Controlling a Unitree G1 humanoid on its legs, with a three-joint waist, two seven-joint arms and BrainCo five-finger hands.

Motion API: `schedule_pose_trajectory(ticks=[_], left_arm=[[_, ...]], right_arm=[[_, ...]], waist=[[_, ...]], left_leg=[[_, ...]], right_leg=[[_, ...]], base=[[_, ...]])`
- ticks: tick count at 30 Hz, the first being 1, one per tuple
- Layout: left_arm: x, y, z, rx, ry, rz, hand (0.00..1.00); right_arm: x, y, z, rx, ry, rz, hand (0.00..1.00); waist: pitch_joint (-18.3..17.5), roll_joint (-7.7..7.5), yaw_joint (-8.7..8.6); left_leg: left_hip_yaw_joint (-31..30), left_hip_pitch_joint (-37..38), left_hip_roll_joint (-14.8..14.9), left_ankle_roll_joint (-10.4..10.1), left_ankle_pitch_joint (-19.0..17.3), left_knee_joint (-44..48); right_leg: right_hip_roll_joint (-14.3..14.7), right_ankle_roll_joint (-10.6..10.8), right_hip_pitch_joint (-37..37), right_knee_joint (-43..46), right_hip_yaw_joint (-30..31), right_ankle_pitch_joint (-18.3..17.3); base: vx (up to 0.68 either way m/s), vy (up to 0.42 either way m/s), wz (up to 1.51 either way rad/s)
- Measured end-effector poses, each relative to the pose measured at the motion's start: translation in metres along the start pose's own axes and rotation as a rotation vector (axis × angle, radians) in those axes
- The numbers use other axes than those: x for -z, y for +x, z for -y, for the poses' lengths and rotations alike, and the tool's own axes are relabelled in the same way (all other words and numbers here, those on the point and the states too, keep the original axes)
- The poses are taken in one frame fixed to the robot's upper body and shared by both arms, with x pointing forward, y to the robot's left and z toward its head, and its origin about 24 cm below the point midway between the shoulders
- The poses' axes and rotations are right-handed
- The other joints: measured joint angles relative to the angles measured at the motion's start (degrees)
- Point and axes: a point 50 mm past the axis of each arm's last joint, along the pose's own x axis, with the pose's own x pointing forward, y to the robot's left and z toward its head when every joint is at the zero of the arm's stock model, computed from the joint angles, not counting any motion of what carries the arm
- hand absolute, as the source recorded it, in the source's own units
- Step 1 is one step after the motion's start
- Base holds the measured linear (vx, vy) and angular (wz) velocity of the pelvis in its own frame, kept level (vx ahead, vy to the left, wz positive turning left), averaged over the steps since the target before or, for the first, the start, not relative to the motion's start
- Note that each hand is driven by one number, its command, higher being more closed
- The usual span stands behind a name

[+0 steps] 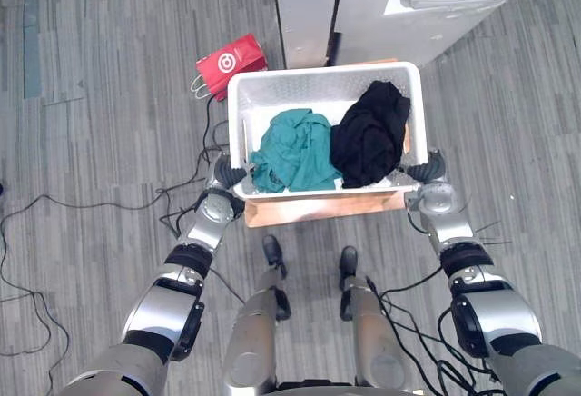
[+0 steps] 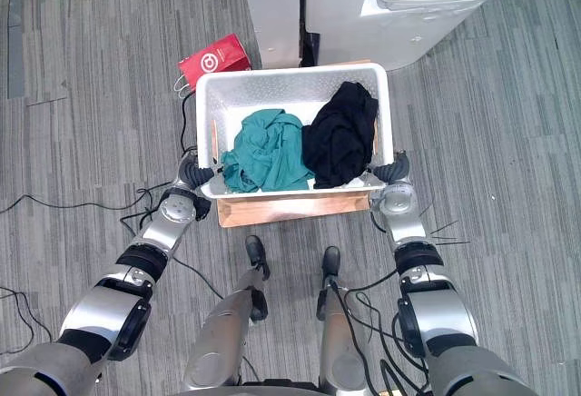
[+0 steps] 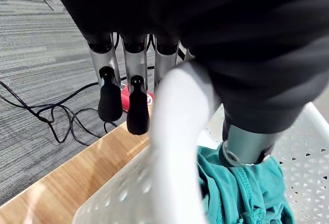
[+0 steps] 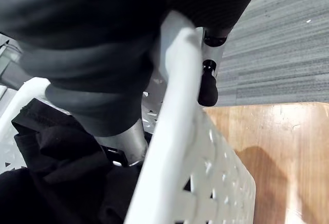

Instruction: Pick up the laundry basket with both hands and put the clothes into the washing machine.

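Where wrist views look closer | left robot hand point(image 3: 138, 106), right robot hand point(image 4: 208, 88) pinch basket point(image 1: 309, 85) rim (thumbs inside).

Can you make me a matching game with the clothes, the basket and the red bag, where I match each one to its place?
Things:
1. teal garment
2. black garment
3. red bag
4. laundry basket

Places:
A. on the floor, beyond the basket
B. in the basket's half on the robot's right
C. gripped at its rim by the left hand and the right hand
D. in the basket's half on the robot's left

Pairs: 1-D, 2-B, 3-A, 4-C
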Motion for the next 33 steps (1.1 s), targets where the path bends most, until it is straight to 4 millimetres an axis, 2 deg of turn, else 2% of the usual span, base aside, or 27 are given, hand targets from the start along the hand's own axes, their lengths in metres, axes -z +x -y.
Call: schedule_pose_trajectory(ticks=[1, 3, 4, 8, 10, 13, 16, 20, 21, 22, 23, 25, 26, 27, 28, 29, 30, 31, 32, 33], left_arm=[[0.011, -0.011, 0.004, 0.016, -0.027, -0.012, 1.0], [0.024, -0.025, 0.012, 0.037, -0.062, -0.03, 1.0], [0.038, -0.042, 0.02, 0.049, -0.114, -0.065, 1.0], [0.055, -0.076, 0.024, 0.065, -0.183, -0.079, 1.0], [0.058, -0.093, 0.025, 0.081, -0.208, -0.071, 1.0], [0.06, -0.113, 0.024, 0.082, -0.231, -0.061, 1.0], [0.055, -0.123, 0.024, 0.086, -0.267, -0.039, 1.0], [0.053, -0.131, 0.021, 0.065, -0.291, -0.03, 1.0], [0.052, -0.132, 0.02, 0.062, -0.292, -0.025, 1.0], [0.051, -0.132, 0.02, 0.061, -0.297, -0.021, 1.0], [0.052, -0.132, 0.019, 0.057, -0.298, -0.024, 1.0], [0.056, -0.131, 0.013, 0.033, -0.288, -0.036, 1.0], [0.057, -0.131, 0.011, 0.03, -0.289, -0.044, 1.0], [0.058, -0.131, 0.01, 0.025, -0.289, -0.05, 1.0], [0.06, -0.131, 0.008, 0.017, -0.291, -0.063, 1.0], [0.063, -0.131, 0.01, 0.014, -0.3, -0.077, 1.0], [0.065, -0.132, 0.011, 0.013, -0.305, -0.089, 1.0], [0.069, -0.135, 0.013, 0.015, -0.312, -0.111, 1.0], [0.076, -0.138, 0.017, 0.02, -0.316, -0.143, 1.0], [0.077, -0.14, 0.02, 0.023, -0.329, -0.153, 1.0]], right_arm=[[0.014, -0.011, 0.001, 0.004, 0.026, -0.02, 1.0], [0.031, -0.024, 0.003, 0.011, 0.047, -0.049, 1.0], [0.046, -0.037, 0.003, 0.013, 0.061, -0.078, 1.0], [0.064, -0.066, 0.007, 0.032, 0.101, -0.094, 1.0], [0.073, -0.082, 0.011, 0.04, 0.115, -0.108, 1.0], [0.077, -0.102, 0.016, 0.048, 0.129, -0.098, 1.0], [0.075, -0.119, 0.023, 0.072, 0.148, -0.072, 1.0], [0.069, -0.13, 0.022, 0.075, 0.157, -0.042, 1.0], [0.065, -0.127, 0.022, 0.071, 0.158, -0.028, 1.0], [0.064, -0.126, 0.021, 0.07, 0.158, -0.026, 1.0], [0.064, -0.124, 0.02, 0.066, 0.159, -0.026, 1.0], [0.067, -0.117, 0.012, 0.041, 0.159, -0.043, 1.0], [0.068, -0.115, 0.008, 0.03, 0.157, -0.051, 1.0], [0.068, -0.114, 0.006, 0.02, 0.155, -0.055, 1.0], [0.069, -0.114, 0.004, 0.007, 0.149, -0.056, 1.0], [0.069, -0.114, 0.003, -0.006, 0.132, -0.052, 1.0], [0.069, -0.113, 0.003, -0.014, 0.12, -0.05, 1.0], [0.07, -0.111, 0.003, -0.027, 0.104, -0.052, 1.0], [0.071, -0.11, 0.005, -0.036, 0.081, -0.054, 1.0], [0.07, -0.108, 0.005, -0.036, 0.079, -0.05, 1.0]], waist=[[0.0, -0.02, -0.14], [-0.1, -0.06, -0.31], [-0.1, -0.13, -0.69], [-1.6, -0.65, -1.75], [-4.4, -0.93, -2.3], [-7.9, -1.26, -2.94], [-10.6, -1.59, -3.14], [-11.8, -3.02, -3.16], [-12.1, -3.22, -3.18], [-12.1, -3.18, -3.93], [-12.2, -3.06, -4.29], [-12.7, -3.93, -4.65], [-12.8, -4.05, -4.5], [-12.9, -4.13, -4.5], [-13.1, -3.85, -4.72], [-13.0, -2.59, -4.36], [-12.9, -2.01, -4.12], [-13.1, -1.16, -3.92], [-13.3, -0.04, -2.73], [-13.2, 0.5, -2.39]], left_leg=[[-0.1, 1.4, 0.0, -0.3, -0.2, -0.3], [-0.2, 3.2, -0.3, -0.7, -0.5, -0.7], [-0.3, 5.2, -0.7, -1.0, -0.9, -1.2], [-0.7, 7.5, -0.8, -1.3, -1.3, -1.9], [-0.6, 8.6, -0.8, -1.4, -1.6, -2.0], [0.8, 11.5, -0.7, -1.7, -2.3, -2.7], [3.1, 13.6, -0.5, -1.7, -3.5, -2.6], [12.1, 16.0, 1.4, -2.1, -8.4, 2.7], [15.9, 16.1, 2.8, -2.0, -10.4, 4.9], [19.6, 16.5, 3.5, -1.7, -11.7, 6.1], [21.2, 16.7, 4.5, -1.5, -12.0, 6.5], [30.2, 18.3, 7.6, -2.0, -13.6, 10.0], [32.8, 19.3, 8.6, -2.8, -14.6, 11.7], [34.4, 20.0, 9.2, -3.6, -15.3, 13.1], [36.5, 20.7, 12.4, -4.5, -17.5, 18.0], [35.8, 21.0, 17.6, -3.5, -20.0, 25.4], [35.0, 20.9, 20.3, -1.9, -20.8, 29.7], [31.6, 19.8, 24.4, 3.4, -21.0, 37.3], [18.2, 13.8, 28.1, 13.5, -17.2, 49.9], [11.1, 11.4, 26.5, 10.8, -18.8, 52.6]], right_leg=[[0.0, 0.1, 1.3, -0.2, 0.0, -0.3], [0.0, 0.2, 3.3, -0.9, 0.0, -0.9], [0.3, 0.1, 5.4, -1.3, -0.1, -1.6], [0.5, 0.4, 7.8, -2.1, -0.3, -2.1], [0.7, 0.4, 9.3, -3.2, -0.2, -2.1], [1.1, 0.4, 11.3, -4.8, 1.1, -2.1], [1.4, 0.4, 12.3, -5.2, 3.6, -2.1], [2.8, 0.9, 11.6, -5.2, 11.0, -0.2], [2.9, 0.4, 11.2, -7.3, 9.7, 1.4], [1.3, -3.0, 11.1, -9.3, 3.2, 0.5], [0.1, -4.9, 10.9, -9.2, -2.3, 0.2], [-6.0, -9.4, 9.4, -5.0, -23.8, 0.2], [-7.6, -10.3, 9.5, -3.4, -29.4, 1.0], [-7.8, -10.3, 9.6, -2.9, -31.2, 2.5], [-6.4, -5.6, 9.5, -2.7, -29.6, 3.9], [-3.3, -4.2, 9.1, -2.3, -26.2, 3.1], [-1.6, -4.8, 9.0, -2.0, -24.3, 2.6], [0.8, -6.1, 9.0, -1.3, -21.4, 1.3], [4.6, -7.6, 9.7, -0.8, -16.9, -0.2], [5.6, -7.9, 10.1, -0.9, -15.0, -0.6]], base=[[0.12, -0.019, -0.02], [0.12, -0.014, 0.03], [0.11, -0.013, 0.05], [0.09, -0.005, 0.03], [0.09, -0.012, -0.03], [0.08, -0.003, -0.21], [0.08, 0.001, -0.5], [0.03, 0.007, -1.21], [-0.05, -0.026, -1.56], [-0.06, -0.003, -1.6], [-0.04, 0.011, -1.62], [0.03, -0.008, -1.94], [0.07, -0.077, -1.69], [0.11, -0.161, -1.55], [0.13, -0.228, -1.68], [0.13, -0.253, -1.73], [0.11, -0.239, -1.66], [0.13, -0.212, -1.9], [0.11, -0.163, -1.88], [0.14, -0.059, -2.07]])
